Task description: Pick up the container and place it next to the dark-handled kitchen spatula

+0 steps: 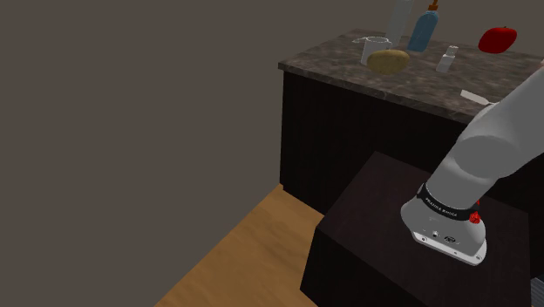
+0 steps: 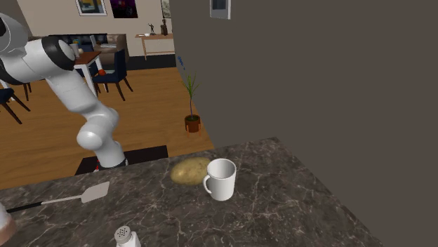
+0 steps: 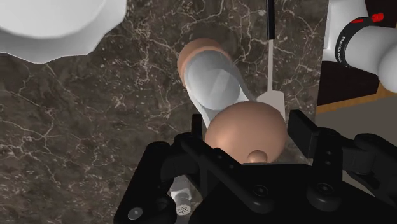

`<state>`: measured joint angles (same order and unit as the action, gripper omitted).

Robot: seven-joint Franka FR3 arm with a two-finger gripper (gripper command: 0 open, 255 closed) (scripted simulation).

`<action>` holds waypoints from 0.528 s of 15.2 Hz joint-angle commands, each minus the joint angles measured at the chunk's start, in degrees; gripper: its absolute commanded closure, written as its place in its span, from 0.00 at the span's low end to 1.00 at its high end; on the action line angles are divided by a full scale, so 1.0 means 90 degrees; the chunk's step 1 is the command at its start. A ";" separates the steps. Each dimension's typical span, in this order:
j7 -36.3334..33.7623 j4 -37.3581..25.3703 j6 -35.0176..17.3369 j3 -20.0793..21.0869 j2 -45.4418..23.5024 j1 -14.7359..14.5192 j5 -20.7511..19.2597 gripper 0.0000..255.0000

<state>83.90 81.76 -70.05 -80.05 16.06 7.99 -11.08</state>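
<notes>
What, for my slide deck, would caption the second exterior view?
White mug beside a potato on a dark marbled counter, dark-handled spatula lying nearby.

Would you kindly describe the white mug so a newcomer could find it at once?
On the dark marbled counter, look beside the tan potato. The white mug stands upright there. Unlike the flat spatula and small shaker, it is open-topped with a loop handle.

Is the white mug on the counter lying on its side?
No, the white mug stands upright on the counter with its open mouth facing up, beside the potato.
</notes>
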 commanded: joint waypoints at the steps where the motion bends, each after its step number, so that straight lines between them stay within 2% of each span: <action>1: -0.0011 0.0258 -0.0170 0.0254 0.0089 0.0273 -0.0069 1.00; 8: -0.0201 0.1142 -0.0776 0.0831 0.0419 0.0823 -0.0294 1.00</action>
<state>82.33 90.88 -76.26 -73.31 19.32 14.67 -13.36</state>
